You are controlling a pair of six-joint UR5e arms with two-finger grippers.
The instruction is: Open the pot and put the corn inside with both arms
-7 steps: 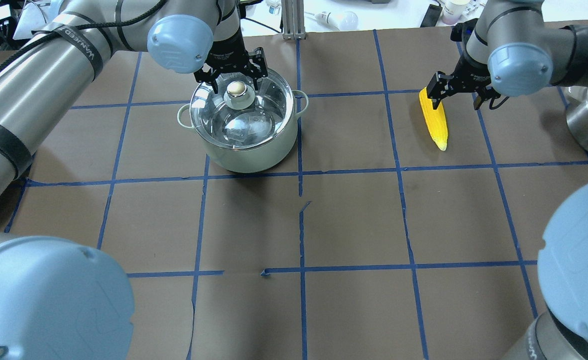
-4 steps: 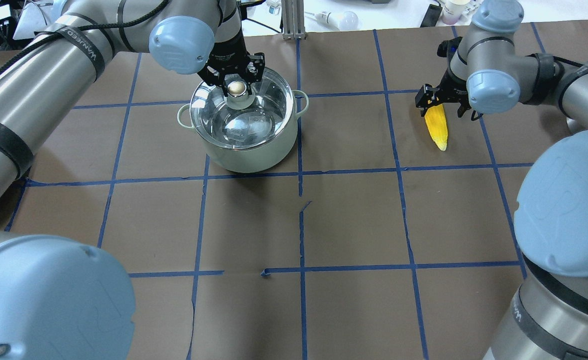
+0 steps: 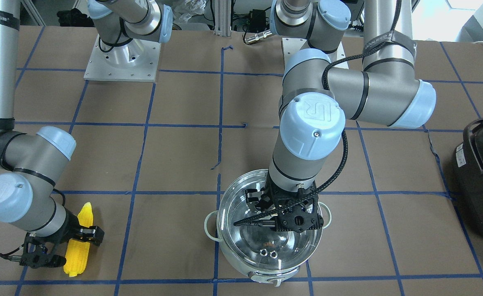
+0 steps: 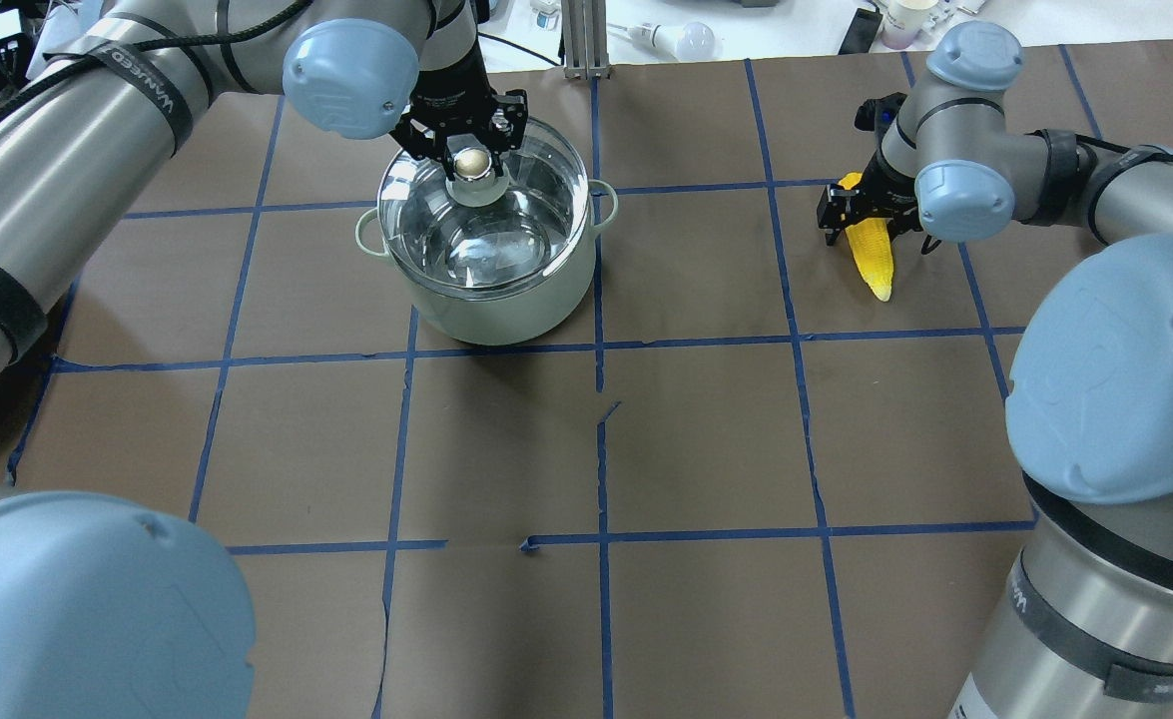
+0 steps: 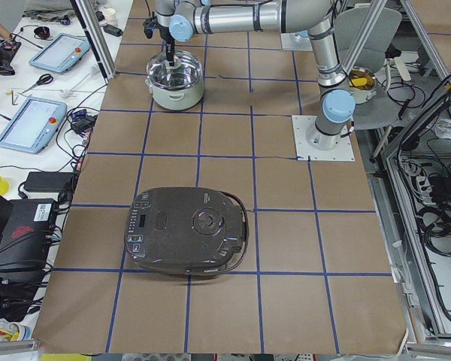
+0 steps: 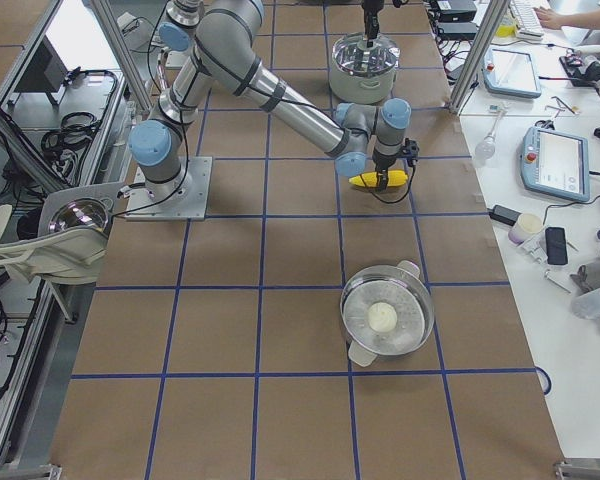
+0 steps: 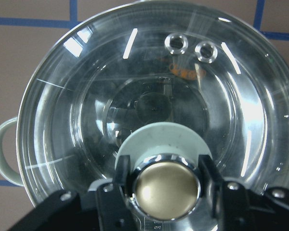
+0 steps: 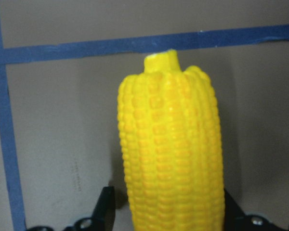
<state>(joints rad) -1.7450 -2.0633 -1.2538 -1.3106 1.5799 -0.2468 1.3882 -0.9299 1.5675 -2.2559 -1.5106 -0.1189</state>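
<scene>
The pot (image 4: 506, 315) stands a little left of the table's middle, its pale green body under the clear glass lid (image 4: 491, 245). My left gripper (image 4: 472, 158) is shut on the lid's gold-topped knob (image 7: 166, 190), with a finger (image 7: 123, 180) against each side. The lid looks slightly raised off the rim in the front-facing view (image 3: 266, 246). The yellow corn (image 4: 876, 255) lies on the table at the far right, tip toward the robot. My right gripper (image 4: 871, 212) is down over its thick end, its fingers still open on both sides of the corn in the right wrist view (image 8: 171, 154).
A large black appliance (image 3: 481, 181) sits at the table's end beyond the left arm, also shown in the exterior left view (image 5: 188, 229). A steel bowl holding a white ball (image 6: 385, 318) stands near the right arm's side. Blue tape lines grid the brown table.
My left gripper closed on the knob, and knob and lid now sit a little higher. My right gripper came down over the corn's thick end; the corn has not moved.
</scene>
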